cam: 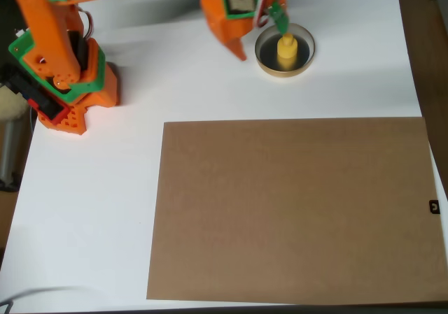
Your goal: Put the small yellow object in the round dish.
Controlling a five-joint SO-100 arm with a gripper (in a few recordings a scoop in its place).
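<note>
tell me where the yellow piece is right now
In the overhead view the yellow piece stands inside the round dish near the top edge, right of centre, beside the tool.

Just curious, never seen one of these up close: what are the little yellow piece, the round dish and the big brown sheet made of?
Yellow piece: probably plastic, with a bright, even, smooth colour. Dish: maybe metal, judging by its tan-gold rim and dark glossy inside. Brown sheet: looks like cardboard or a matte mat, flat and dull.

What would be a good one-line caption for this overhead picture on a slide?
Orange gripper open beside the round dish, the small yellow object standing inside it, above a brown board.
</note>
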